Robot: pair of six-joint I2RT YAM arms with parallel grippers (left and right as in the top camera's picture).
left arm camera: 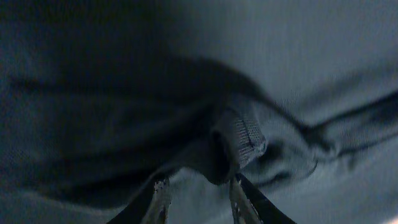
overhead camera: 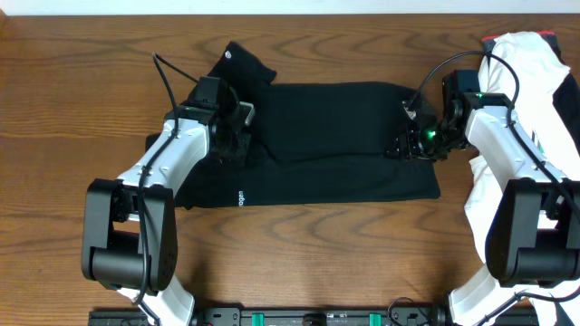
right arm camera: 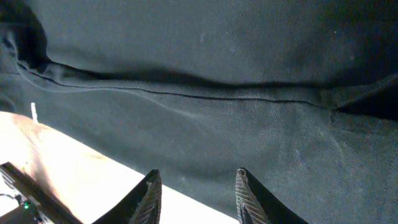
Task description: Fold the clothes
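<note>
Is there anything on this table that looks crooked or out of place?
Yes. The black short-sleeved T-shirt of soft fabric lies mostly as a neat rectangle, but one sleeve sticks out at a slant past its upper left corner. The cloth is also bunched into a fold at the left gripper. No damage shows.

Nothing can be read with certainty. The T-shirt [overhead camera: 335, 136] bears a short line of small white lettering [overhead camera: 241, 197] near its lower hem, turned sideways in the overhead view and too small to make out. The right wrist view shows a tiny white mark [right arm camera: 33, 112] on the dark cloth, with no letters discernible.
</note>
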